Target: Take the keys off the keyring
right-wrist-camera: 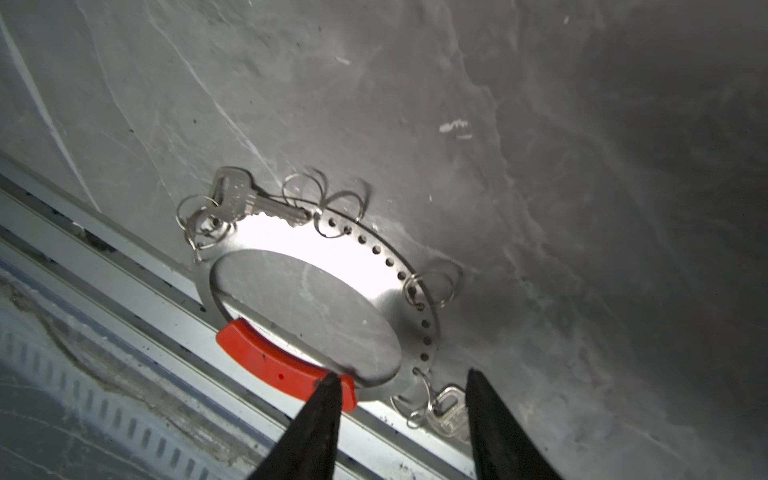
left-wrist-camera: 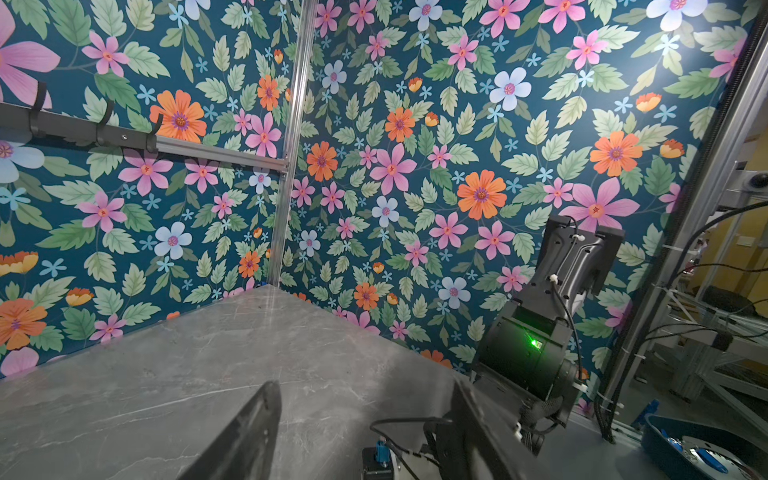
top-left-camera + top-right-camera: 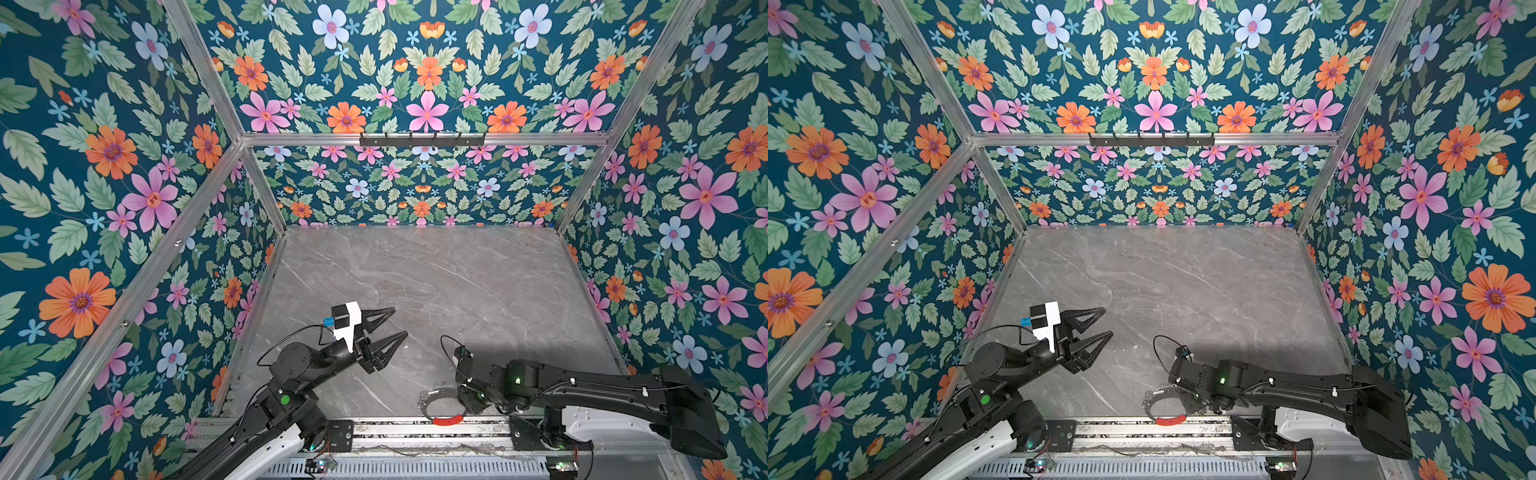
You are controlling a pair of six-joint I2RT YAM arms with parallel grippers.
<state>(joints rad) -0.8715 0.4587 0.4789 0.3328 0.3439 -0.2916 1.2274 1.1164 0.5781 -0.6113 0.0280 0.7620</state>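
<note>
The keyring (image 1: 332,245) is a flat metal hoop with a row of holes and a red sleeve (image 1: 270,361) over one arc. It lies flat on the grey table at the front edge, seen in both top views (image 3: 423,407) (image 3: 1147,405). One of the keys (image 1: 249,201) rests across the far rim. Another key (image 1: 446,413) hangs off a small ring beside the sleeve's end. My right gripper (image 1: 401,374) is open and low over that spot, one fingertip touching the sleeve's end, the key lying between the fingers. My left gripper (image 3: 399,322) (image 2: 365,384) is open and empty, raised to the left.
An aluminium rail (image 1: 166,299) runs along the table's front edge right under the hoop's red arc. Several empty split rings (image 1: 303,189) hang from the hoop. Floral walls enclose the table on three sides. A black hook rail (image 3: 422,140) sits on the back wall.
</note>
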